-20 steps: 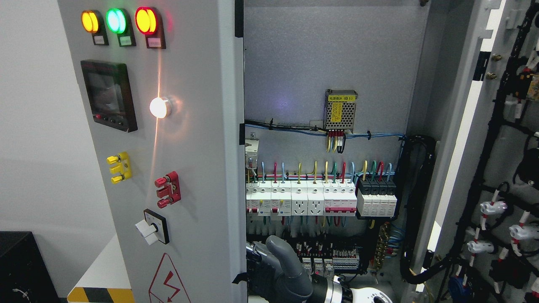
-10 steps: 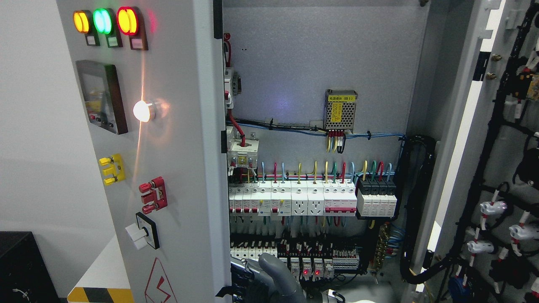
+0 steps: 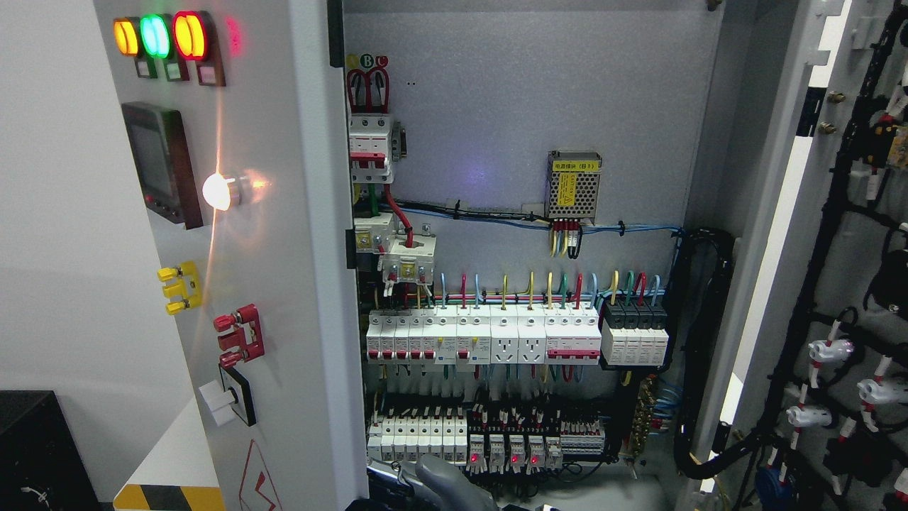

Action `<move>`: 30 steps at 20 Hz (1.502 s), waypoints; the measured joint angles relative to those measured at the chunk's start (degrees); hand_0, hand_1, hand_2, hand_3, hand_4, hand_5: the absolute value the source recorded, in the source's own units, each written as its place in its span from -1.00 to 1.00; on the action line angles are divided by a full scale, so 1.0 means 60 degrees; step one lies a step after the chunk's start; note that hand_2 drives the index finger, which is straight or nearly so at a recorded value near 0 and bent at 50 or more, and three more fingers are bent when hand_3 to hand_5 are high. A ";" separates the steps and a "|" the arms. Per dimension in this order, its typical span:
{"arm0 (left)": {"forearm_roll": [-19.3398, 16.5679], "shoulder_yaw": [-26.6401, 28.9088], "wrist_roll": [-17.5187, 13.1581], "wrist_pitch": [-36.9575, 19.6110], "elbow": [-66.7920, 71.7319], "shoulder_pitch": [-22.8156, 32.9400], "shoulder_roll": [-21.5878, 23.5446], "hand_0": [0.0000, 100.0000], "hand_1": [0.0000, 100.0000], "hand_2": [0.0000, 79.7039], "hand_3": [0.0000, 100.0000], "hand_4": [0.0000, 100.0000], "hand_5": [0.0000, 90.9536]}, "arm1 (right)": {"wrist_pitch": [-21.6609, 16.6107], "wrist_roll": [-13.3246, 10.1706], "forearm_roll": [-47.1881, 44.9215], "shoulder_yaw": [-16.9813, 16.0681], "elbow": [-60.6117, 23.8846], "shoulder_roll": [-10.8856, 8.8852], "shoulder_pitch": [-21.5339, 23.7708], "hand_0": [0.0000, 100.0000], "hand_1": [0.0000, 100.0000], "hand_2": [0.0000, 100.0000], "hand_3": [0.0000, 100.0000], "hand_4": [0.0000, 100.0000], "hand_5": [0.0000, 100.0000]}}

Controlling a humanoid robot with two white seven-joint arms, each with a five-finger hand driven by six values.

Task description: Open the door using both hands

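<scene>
The grey cabinet's left door (image 3: 284, 284) stands swung out to the left, and I see its front with lamps, a screen and switches at a slant. The right door (image 3: 837, 213) is wide open at the right, its wired inner side facing me. Only a grey part of my right hand (image 3: 443, 486) shows at the bottom edge, just right of the left door's lower edge (image 3: 358, 461). Whether it touches or holds the door is hidden. My left hand is out of view.
Inside the cabinet are rows of white breakers (image 3: 518, 341), relays with red lights (image 3: 511, 447) and a metal power supply (image 3: 574, 184). A thick black cable bundle (image 3: 699, 341) runs down the right side. A black box (image 3: 35, 454) stands at the lower left.
The left door has swung further open to the left, uncovering more breakers on the cabinet's left side. My hand has sunk lower and moved left with the door's edge.
</scene>
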 measured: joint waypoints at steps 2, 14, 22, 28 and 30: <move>0.0000 0.0000 0.0000 0.0020 0.0000 0.0000 -0.0001 -1.00 -1.00 -1.00 -1.00 -1.00 -1.00 | -0.0006 -0.0005 0.0010 0.0107 -0.0012 -0.0025 -0.0001 -1.00 -1.00 -1.00 -1.00 -1.00 -1.00; 0.0000 0.0000 0.0002 -0.0009 0.0000 0.0000 -0.0003 -1.00 -1.00 -1.00 -1.00 -1.00 -1.00 | -0.0016 -0.0051 0.0100 0.0882 -0.0046 -0.0077 -0.0117 -1.00 -1.00 -1.00 -1.00 -1.00 -1.00; 0.0000 -0.0008 0.0001 -0.0016 0.0000 0.0000 -0.0004 -1.00 -1.00 -1.00 -1.00 -1.00 -1.00 | -0.0016 -0.0089 0.0184 0.1400 0.0011 -0.0029 -0.0276 -1.00 -1.00 -1.00 -1.00 -1.00 -1.00; 0.0000 -0.0010 0.0001 -0.0017 0.0000 0.0000 -0.0004 -1.00 -1.00 -1.00 -1.00 -1.00 -1.00 | -0.0016 -0.0096 0.0300 0.1660 0.0169 0.0145 -0.0498 -1.00 -1.00 -1.00 -1.00 -1.00 -1.00; 0.0000 -0.0011 0.0002 -0.0017 0.0000 0.0000 -0.0005 -1.00 -1.00 -1.00 -1.00 -1.00 -1.00 | -0.0016 -0.0096 0.0376 0.1723 0.0218 0.0186 -0.0544 -1.00 -1.00 -1.00 -1.00 -1.00 -1.00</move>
